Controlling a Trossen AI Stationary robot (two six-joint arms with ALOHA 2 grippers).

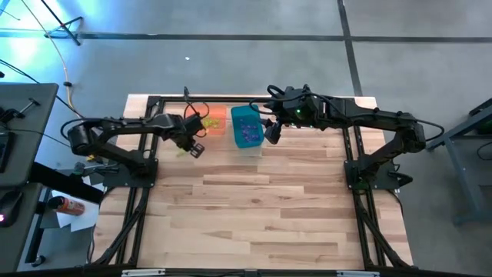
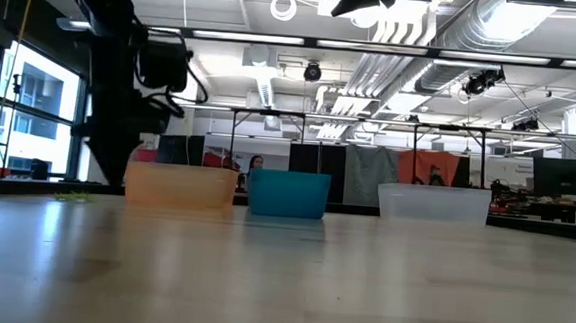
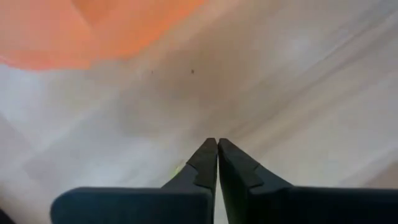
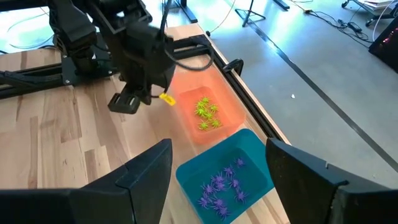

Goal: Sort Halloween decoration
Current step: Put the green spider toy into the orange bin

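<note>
My left gripper (image 3: 217,146) is shut and points down at the table just near of the orange bin (image 1: 215,123). A yellow-green decoration sliver (image 3: 178,169) shows beside one finger. More yellow-green bits (image 1: 183,151) lie on the wood by the gripper. Several yellow-green decorations (image 4: 206,112) lie in the orange bin (image 4: 224,87). Several purple ones (image 4: 217,186) lie in the teal bin (image 4: 258,158). My right gripper (image 4: 217,186) hangs open, high over the teal bin (image 1: 247,127). My left gripper comes from above with its fingers (image 3: 202,165) closed together close to the tabletop. A yellow-green sliver peeks out at the side of one finger. The fingers hide the rest, and I cannot tell whether it is pinched between them.
A clear bin (image 2: 434,203) stands in line with the orange bin (image 2: 179,187) and the teal bin (image 2: 288,194) at the table's far side. The black frame rail (image 1: 231,98) runs along the far edge. Bare wood (image 1: 261,208) stretches toward the near edge.
</note>
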